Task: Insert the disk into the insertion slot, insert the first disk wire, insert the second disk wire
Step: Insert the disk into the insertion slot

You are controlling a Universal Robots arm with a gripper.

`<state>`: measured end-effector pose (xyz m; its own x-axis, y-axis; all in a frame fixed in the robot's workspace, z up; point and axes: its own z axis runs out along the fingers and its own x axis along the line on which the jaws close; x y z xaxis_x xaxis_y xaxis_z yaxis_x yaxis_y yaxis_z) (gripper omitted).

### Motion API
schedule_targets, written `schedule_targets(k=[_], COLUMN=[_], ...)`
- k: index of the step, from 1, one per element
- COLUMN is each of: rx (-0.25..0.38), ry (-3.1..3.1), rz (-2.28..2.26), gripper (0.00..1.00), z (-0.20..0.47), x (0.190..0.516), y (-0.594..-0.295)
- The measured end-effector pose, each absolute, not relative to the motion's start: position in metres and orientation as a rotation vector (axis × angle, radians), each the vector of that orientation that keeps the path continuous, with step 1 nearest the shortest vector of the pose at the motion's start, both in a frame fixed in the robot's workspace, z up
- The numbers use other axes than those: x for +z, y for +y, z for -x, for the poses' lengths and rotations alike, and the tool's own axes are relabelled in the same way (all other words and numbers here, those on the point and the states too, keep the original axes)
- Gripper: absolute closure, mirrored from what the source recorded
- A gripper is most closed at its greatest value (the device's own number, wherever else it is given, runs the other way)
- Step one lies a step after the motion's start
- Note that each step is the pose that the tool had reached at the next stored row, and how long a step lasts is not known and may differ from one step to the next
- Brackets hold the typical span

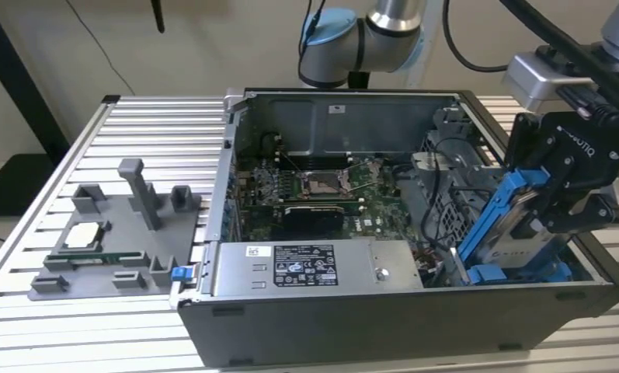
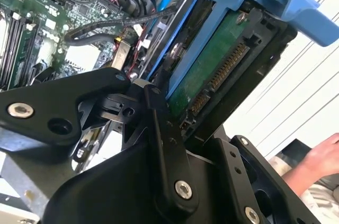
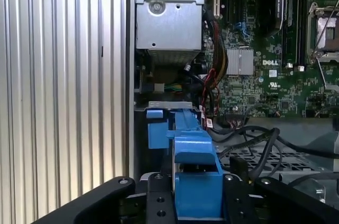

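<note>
1. Exterior view: the gripper's (image 1: 550, 210) jaws are clamped on the disk (image 1: 511, 237), which is tilted with its lower end at the slot (image 1: 526, 272), near the desk (image 1: 133, 109) edge on the exterior view's right.
2. Second wrist view: the disk's (image 2: 212, 70) bare circuit board and connector look fragile, so its stiff blue edges seem the safer hold.
3. First wrist view: the disk (image 3: 196, 181) sits by the slot (image 3: 156, 128). It looks rigid and probably fairly heavy.

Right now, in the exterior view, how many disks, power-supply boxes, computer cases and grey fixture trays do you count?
disk: 1
power-supply box: 1
computer case: 1
grey fixture tray: 1
Total: 4
</note>
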<state>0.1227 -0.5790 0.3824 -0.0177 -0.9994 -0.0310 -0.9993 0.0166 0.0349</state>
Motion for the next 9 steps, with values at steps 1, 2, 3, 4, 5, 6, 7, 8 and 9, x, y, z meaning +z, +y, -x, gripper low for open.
schedule_targets(k=[1, 2, 3, 4, 5, 6, 7, 8, 9], rx=[-0.073, -0.073, -0.073, -0.073, -0.073, -0.073, -0.073, -0.073, -0.073], ry=[-2.238, -2.238, -2.238, -2.238, -2.238, -2.238, -2.238, -2.238, -2.238], rz=[-2.200, -2.200, -2.200, -2.200, -2.200, -2.200, -2.200, -2.200, -2.200], gripper=[1.00, 1.00, 1.00, 1.00, 1.00, 1.00, 1.00, 1.00, 1.00], z=[-0.123, -0.123, -0.123, -0.123, -0.123, -0.123, -0.123, -0.123, -0.123], x=[0.381, 0.379, 0.377, 0.375, 0.374, 0.372, 0.370, 0.368, 0.366], y=[-0.579, -0.579, -0.579, -0.579, -0.579, -0.579, -0.579, -0.579, -0.579])
